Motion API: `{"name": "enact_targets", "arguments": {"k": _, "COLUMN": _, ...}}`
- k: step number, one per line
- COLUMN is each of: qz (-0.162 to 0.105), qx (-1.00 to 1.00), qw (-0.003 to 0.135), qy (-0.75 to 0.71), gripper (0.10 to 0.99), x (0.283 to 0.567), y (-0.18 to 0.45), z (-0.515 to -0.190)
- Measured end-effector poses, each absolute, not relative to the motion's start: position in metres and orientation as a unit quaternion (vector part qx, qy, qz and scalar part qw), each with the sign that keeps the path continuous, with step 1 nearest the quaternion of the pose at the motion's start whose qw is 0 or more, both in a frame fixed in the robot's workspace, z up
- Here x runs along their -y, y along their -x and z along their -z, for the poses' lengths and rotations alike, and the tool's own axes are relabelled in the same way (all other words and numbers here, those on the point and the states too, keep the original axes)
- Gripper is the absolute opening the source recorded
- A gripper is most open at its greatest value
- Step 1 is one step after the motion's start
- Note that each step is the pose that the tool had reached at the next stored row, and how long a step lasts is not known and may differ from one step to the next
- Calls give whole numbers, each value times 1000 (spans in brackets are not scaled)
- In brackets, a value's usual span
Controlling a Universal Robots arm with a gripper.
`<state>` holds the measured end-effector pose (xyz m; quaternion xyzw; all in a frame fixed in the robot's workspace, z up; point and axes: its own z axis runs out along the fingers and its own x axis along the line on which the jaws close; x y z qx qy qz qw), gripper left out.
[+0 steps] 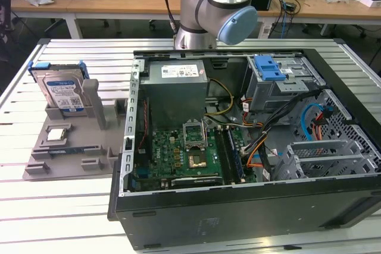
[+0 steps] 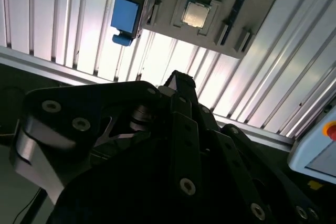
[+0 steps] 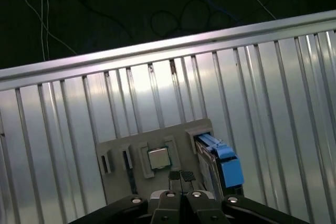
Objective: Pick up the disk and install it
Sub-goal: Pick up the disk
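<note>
The disk [image 1: 62, 91], silver with a blue-and-white label and blue rails, stands on edge in a grey holder [image 1: 71, 147] at the exterior view's left, on the slatted table. Both wrist views look down on it edge-on, its blue rail end showing [image 3: 224, 165] [image 2: 125, 18]. My gripper [image 3: 181, 176] [image 2: 177, 80] hangs high above the holder with its fingertips together and nothing between them. From this height it lines up close to the disk and to the square processor chip [image 3: 158, 157].
An open computer case [image 1: 250, 147] fills the exterior view's middle and right, with a motherboard [image 1: 184, 153], cables and a blue-latched drive bay [image 1: 271, 69]. The arm's body [image 1: 214, 4] rises behind the case. Desks with clutter stand beyond the table's far edge.
</note>
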<state>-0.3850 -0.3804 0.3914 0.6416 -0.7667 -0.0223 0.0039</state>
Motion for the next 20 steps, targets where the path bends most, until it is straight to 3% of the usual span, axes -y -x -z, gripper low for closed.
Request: {"name": "enact_targets", "arguments": {"k": 20, "qz": 22, "qx": 717, "qw": 5, "qy": -697, "gripper": 106, "x": 380, "y": 385, "z": -391}}
